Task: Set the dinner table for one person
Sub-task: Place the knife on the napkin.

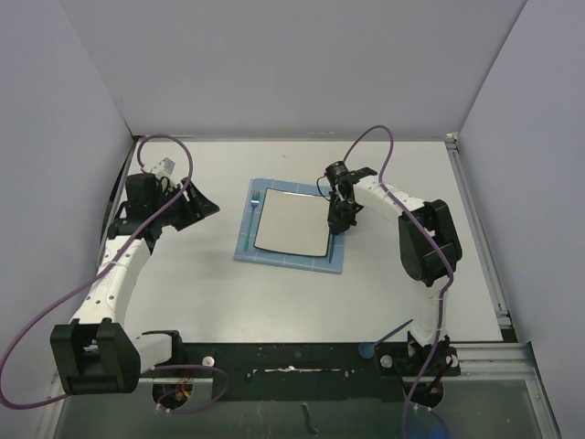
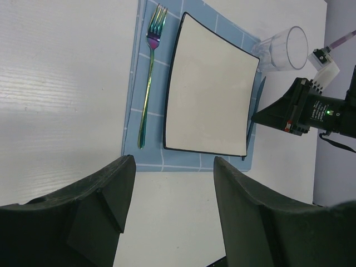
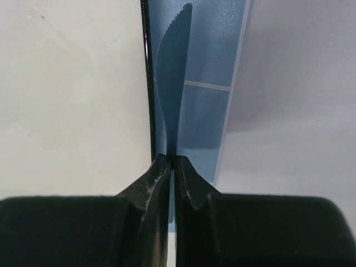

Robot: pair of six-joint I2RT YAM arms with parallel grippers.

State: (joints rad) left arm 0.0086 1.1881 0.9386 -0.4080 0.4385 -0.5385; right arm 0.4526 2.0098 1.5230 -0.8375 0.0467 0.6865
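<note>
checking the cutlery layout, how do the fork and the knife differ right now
The fork shimmers rainbow-coloured; the knife is plain blue. The fork lies free on the placemat, left of the plate; the knife is pinched by the right hand along the plate's right edge. The fork ends in tines, the knife in a serrated blade. Both run alongside the plate over the placemat.

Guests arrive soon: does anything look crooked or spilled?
Nothing stands out: the iridescent fork lies straight on the blue grid placemat left of the square white dark-rimmed plate; the blue serrated knife, in the right gripper, runs along its other side.
</note>
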